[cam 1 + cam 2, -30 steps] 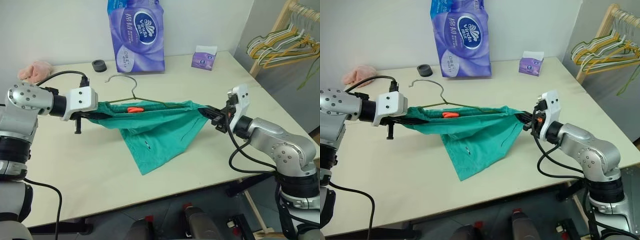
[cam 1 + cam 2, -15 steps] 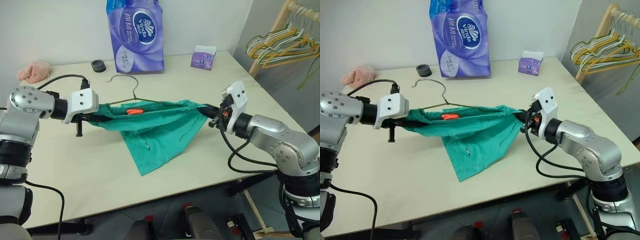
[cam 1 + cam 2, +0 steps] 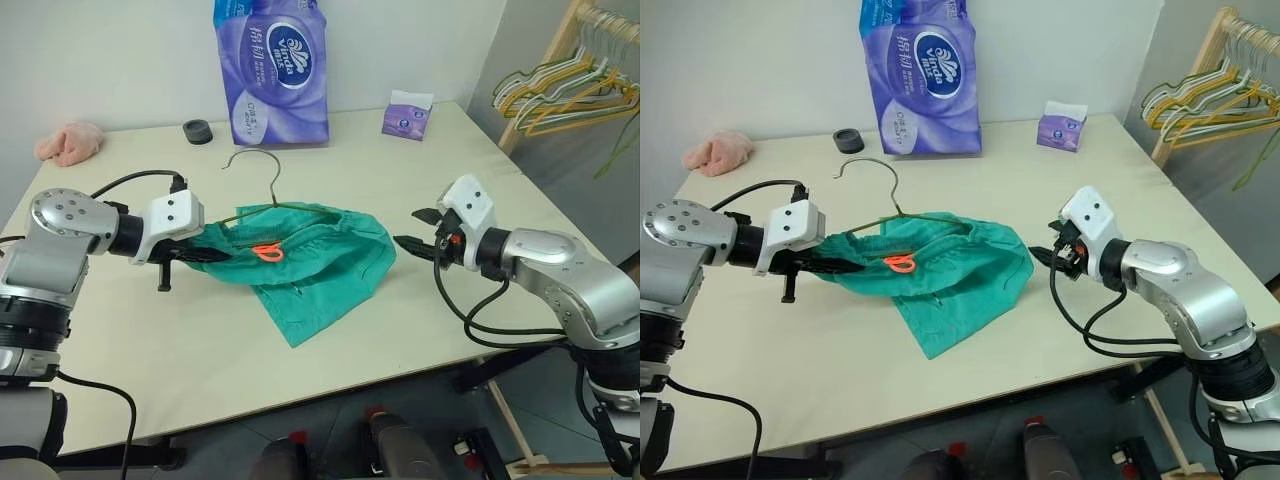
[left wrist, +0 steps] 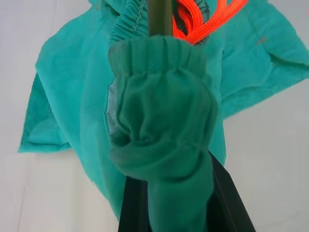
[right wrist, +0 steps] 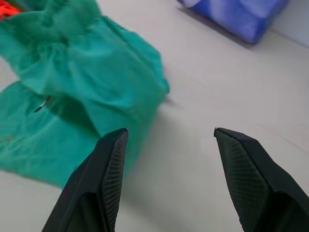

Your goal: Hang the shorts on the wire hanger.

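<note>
The teal-green shorts (image 3: 322, 262) lie slumped on the table, their orange drawstring (image 3: 267, 252) on top. The wire hanger (image 3: 262, 168) runs through the waistband, and its hook sticks out toward the far side. My left gripper (image 3: 207, 257) is shut on the bunched left end of the waistband (image 4: 159, 125), with the hanger's wire running on from the bunch. My right gripper (image 3: 414, 228) stands open and empty just right of the shorts (image 5: 72, 87), clear of the fabric. Part of the hanger is hidden in the cloth.
A purple tissue pack (image 3: 272, 70), a small tissue box (image 3: 407, 113) and a black ring (image 3: 198, 131) stand along the table's far side. A pink cloth lump (image 3: 70, 142) lies far left. A rack of hangers (image 3: 570, 85) stands beyond the right edge.
My right gripper opened and let go of the waistband's right end. The stretched shorts went slack and dropped onto the table. The left gripper kept its grip and sank slightly.
</note>
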